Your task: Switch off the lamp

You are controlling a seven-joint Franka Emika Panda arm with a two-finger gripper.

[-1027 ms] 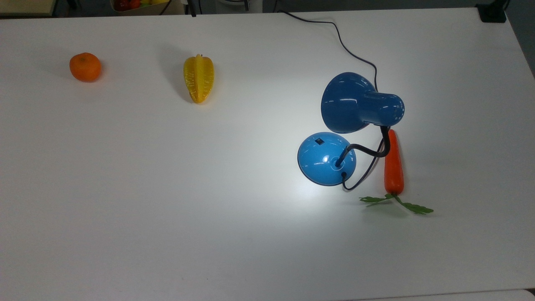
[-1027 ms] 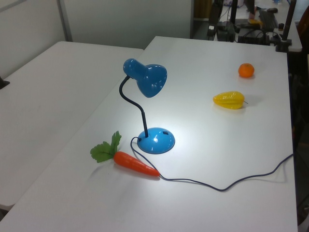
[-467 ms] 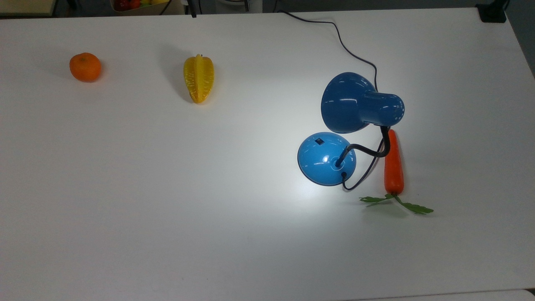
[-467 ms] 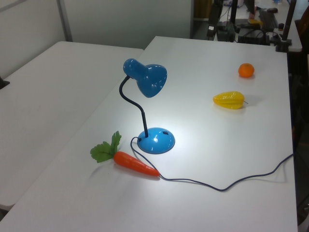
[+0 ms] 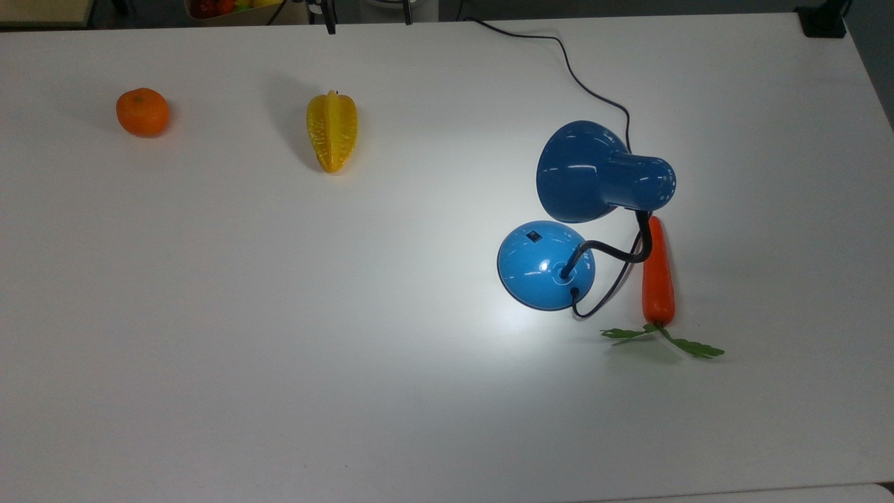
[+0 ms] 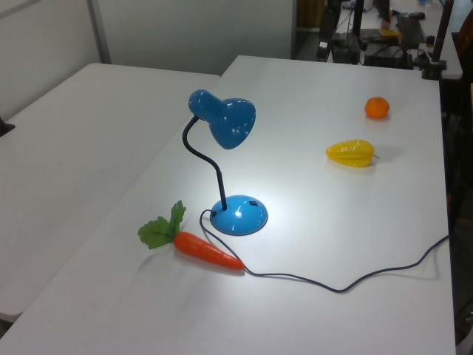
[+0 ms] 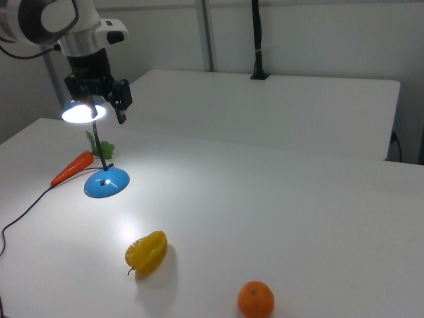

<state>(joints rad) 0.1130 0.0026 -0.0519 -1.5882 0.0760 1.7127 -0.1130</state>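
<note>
The lamp stands lit on the white table, its blue cone shade (image 5: 583, 171) casting a bright patch around the round base (image 5: 545, 265). A small dark switch (image 5: 534, 235) sits on the base's far side in the top view. A black gooseneck (image 6: 203, 155) joins the shade (image 6: 230, 122) to the base (image 6: 240, 214). My gripper (image 7: 97, 109) hangs open high in the right view's upper left, overlapping the glowing shade (image 7: 83, 114) and well above the base (image 7: 106, 183). In the top view my gripper (image 5: 367, 22) shows as two dark fingertips at the upper edge.
An orange carrot (image 5: 658, 276) with green leaves lies beside the lamp's base. The black cord (image 5: 580, 77) runs to the table's far edge in the top view. A yellow star fruit (image 5: 332, 130) and an orange (image 5: 142, 111) lie toward the top view's left.
The two dark fingertips at the top view's upper edge have edged slightly further into the picture. The lamp stays lit and nothing on the table has moved.
</note>
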